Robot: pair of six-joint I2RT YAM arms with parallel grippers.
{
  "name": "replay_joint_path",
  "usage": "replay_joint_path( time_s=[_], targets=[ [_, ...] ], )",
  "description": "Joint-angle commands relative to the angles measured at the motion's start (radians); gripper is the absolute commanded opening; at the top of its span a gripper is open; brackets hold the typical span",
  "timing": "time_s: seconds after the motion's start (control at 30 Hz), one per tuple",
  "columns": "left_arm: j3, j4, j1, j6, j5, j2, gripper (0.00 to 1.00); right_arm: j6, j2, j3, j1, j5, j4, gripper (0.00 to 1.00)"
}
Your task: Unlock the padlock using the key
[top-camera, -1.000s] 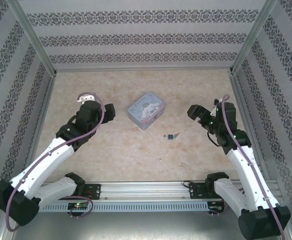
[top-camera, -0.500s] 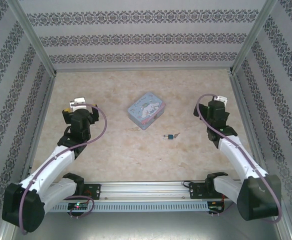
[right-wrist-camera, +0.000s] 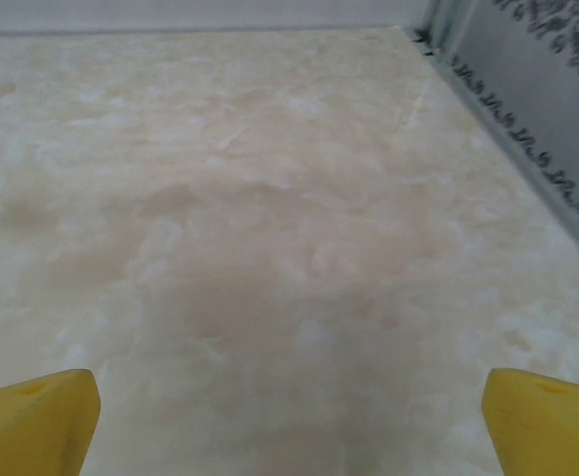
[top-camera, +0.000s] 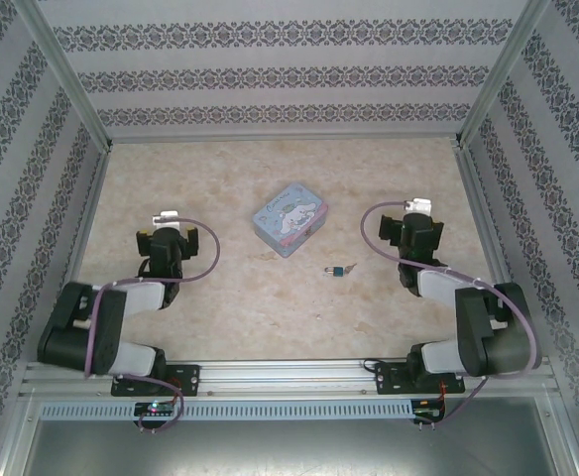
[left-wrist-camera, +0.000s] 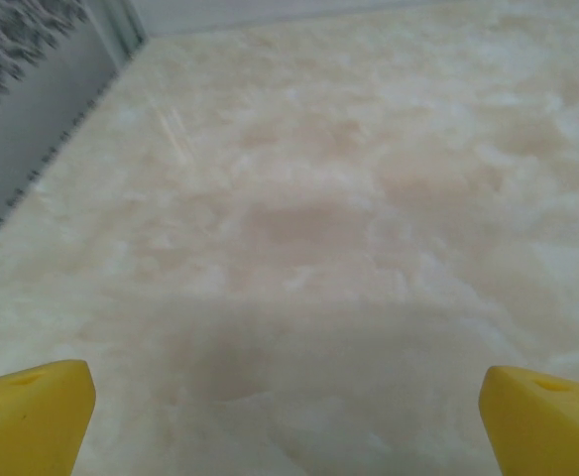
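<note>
Lying on the marbled beige desk (top-camera: 220,297), the padlock (top-camera: 338,270) sits just in front of the pastel-blue tin (top-camera: 290,219), between the two arms and touched by neither. The tin's lid carries a cartoon figure; any lettering is too small to read. The key sticks out to the right of the padlock's tiny shape. The left pincer (left-wrist-camera: 289,421) and right pincer (right-wrist-camera: 289,421) stand spread wide over bare desk, their yellow fingertips (left-wrist-camera: 32,416) cut off at the frame corners. Patterned wallpaper (top-camera: 289,74) encloses the desk.
</note>
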Motion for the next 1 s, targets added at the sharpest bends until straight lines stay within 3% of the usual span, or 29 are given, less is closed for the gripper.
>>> replay_joint_path(
  time_s=[0.0, 0.03, 0.1, 0.13, 0.2, 0.23, 0.4, 0.97],
  targets=[
    [0.001, 0.220, 0.038, 0.032, 0.168, 0.075, 0.99, -0.069, 0.113, -0.127, -0.031, -0.185, 0.455, 0.98],
    [0.011, 0.189, 0.062, 0.019, 0.224, 0.081, 1.00, -0.070, 0.167, -0.138, -0.032, -0.203, 0.565, 0.98],
    [0.023, 0.264, 0.078, 0.028, 0.275, 0.151, 0.99, -0.073, 0.114, -0.050, -0.046, -0.247, 0.311, 0.98],
    [0.061, 0.132, 0.097, 0.009, 0.308, 0.120, 0.99, -0.056, 0.115, -0.014, -0.064, -0.282, 0.257, 0.98],
    [0.069, 0.154, 0.136, -0.008, 0.386, 0.141, 1.00, -0.024, 0.141, -0.036, -0.109, -0.353, 0.342, 0.98],
    [0.082, 0.094, 0.135, -0.008, 0.386, 0.123, 1.00, -0.030, 0.134, -0.029, -0.103, -0.344, 0.314, 0.98],
    [0.077, 0.104, 0.135, -0.006, 0.385, 0.126, 1.00, -0.044, 0.117, -0.033, -0.075, -0.267, 0.297, 0.98],
    [0.079, 0.111, 0.135, -0.006, 0.384, 0.130, 1.00, -0.052, 0.120, -0.033, -0.069, -0.266, 0.301, 0.98]
  ],
)
